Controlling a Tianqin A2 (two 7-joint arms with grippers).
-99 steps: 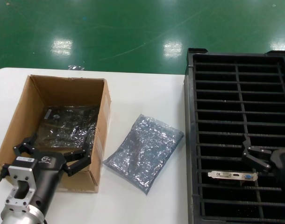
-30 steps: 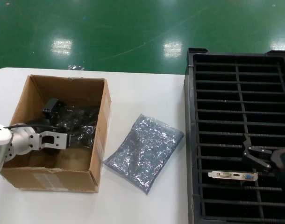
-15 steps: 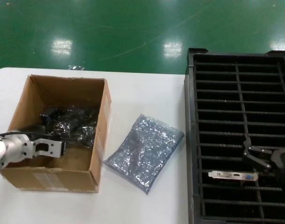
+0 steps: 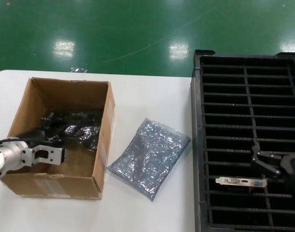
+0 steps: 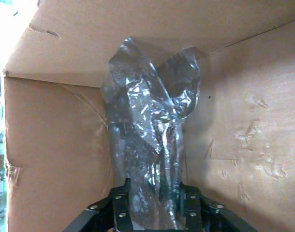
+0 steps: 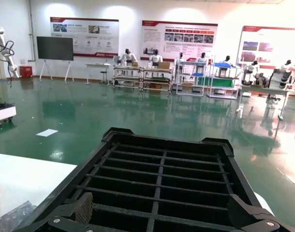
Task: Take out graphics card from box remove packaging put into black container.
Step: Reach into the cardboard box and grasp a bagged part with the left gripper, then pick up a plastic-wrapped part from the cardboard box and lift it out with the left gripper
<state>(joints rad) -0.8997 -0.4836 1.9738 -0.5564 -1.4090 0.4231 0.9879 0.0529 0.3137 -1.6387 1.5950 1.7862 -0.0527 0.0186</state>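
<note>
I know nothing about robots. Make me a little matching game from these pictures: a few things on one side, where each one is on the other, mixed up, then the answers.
Things:
1. left gripper
2. right gripper
3. loose grey bag
4. silver bracket

Places:
A. lying on the white table between box and black crate
B. in a crate slot, near the right gripper
C. inside the cardboard box, closing on a crinkly bag
D. over the black crate, open

Pairs: 1-C, 2-D, 3-A, 4-B

The left gripper (image 4: pixel 53 136) reaches sideways, low down, its jaws still closing. The right gripper (image 4: pixel 261 162) hangs off to the right, wrist level, jaws spread wide with nothing between them.
</note>
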